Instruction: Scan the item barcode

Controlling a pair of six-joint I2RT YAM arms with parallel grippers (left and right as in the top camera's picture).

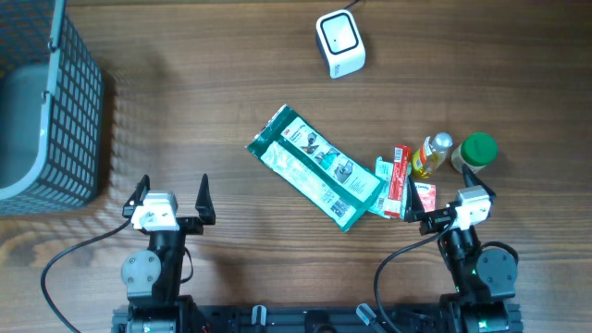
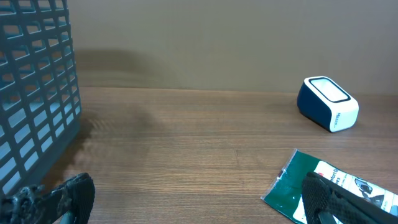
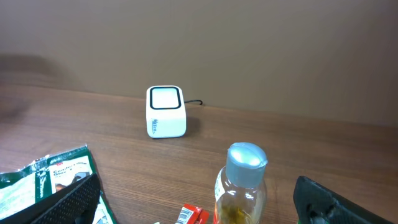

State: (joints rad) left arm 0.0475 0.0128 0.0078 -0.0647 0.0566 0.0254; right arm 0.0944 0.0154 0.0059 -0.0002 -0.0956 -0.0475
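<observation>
— Where is the scanner (image 1: 339,43) found?
— It is set near the far edge of the table (image 1: 203,102), a little right of the middle, well apart from everything else.

— And the goods?
— A green packet (image 1: 316,166) is laid flat and slantwise near the middle of the table. A small red box (image 1: 398,180) is seen just beside its right end, then a bottle (image 1: 433,154) with a silver cap and a green-lidded jar (image 1: 475,153), both standing upright towards the right edge.

— How are the hands held?
— The left gripper (image 1: 174,183) is spread wide at the near edge, and nothing is held. The right gripper (image 1: 450,202) is likewise spread and empty, just in front of the bottle and jar.

— Anything else?
— A grey basket (image 1: 55,111) is placed at the far left corner.
</observation>
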